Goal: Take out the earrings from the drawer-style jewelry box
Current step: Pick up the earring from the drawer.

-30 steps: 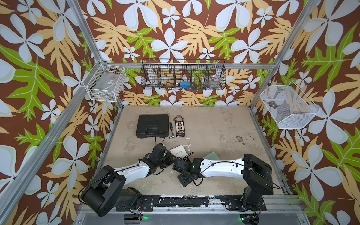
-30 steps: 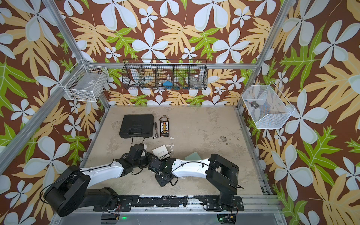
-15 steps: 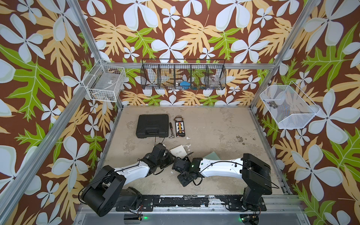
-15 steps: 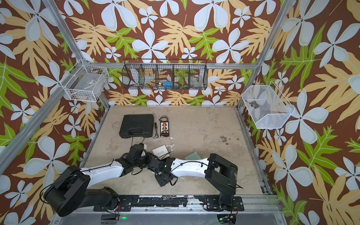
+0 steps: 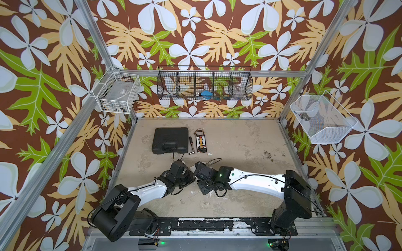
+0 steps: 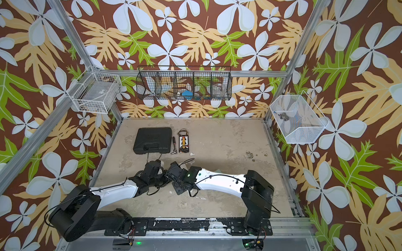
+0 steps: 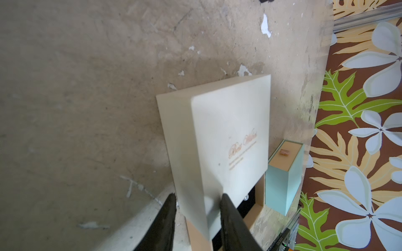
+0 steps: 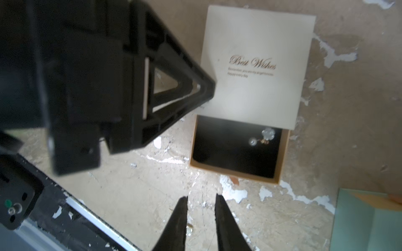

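Earrings (image 8: 261,138) sit in pulled-out drawer (image 8: 236,173) (black lining); left gripper (image 7: 198,217) clamps box sleeve (image 7: 230,121), right gripper (image 8: 201,201) slightly parted, empty.

box sleeve (image 8: 256,87): matt cream card | drawer lining (image 8: 228,152): matt black | earrings (image 8: 267,133): glossy, pearly | tabletop (image 8: 348,130): rough, flaking
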Controlling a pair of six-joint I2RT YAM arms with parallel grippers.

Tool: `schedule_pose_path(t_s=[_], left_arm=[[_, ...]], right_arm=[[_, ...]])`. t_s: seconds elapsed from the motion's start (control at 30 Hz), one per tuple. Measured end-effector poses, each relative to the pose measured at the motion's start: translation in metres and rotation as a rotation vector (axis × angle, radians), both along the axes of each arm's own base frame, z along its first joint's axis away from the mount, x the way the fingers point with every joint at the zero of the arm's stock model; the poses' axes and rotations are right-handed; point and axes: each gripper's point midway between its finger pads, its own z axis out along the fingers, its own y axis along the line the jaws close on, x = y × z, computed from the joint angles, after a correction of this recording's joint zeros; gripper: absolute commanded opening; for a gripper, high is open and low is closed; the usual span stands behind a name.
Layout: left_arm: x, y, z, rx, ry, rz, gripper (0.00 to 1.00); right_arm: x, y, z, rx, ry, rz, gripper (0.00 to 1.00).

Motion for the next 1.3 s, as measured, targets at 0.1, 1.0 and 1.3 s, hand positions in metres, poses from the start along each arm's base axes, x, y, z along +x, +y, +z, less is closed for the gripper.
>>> schedule_pose_path(t_s=[0.1,1.0,1.3], left_arm=[[0.000,0.000,0.000,0.001,0.001,0.000,0.36],[-0.002,0.001,0.001,-0.001,-0.002,0.000,0.36],[-0.002,0.001,0.001,-0.001,-0.002,0.000,0.36]], right_arm=[[0.011,-0.001,-0.004,-0.017,0.000,-0.027,0.26],[0.042,-0.026,-0.048,-0.077,0.130,-0.278,0.28],[0.046,-0.027,-0.056,-0.075,0.151,-0.314,0.26]])
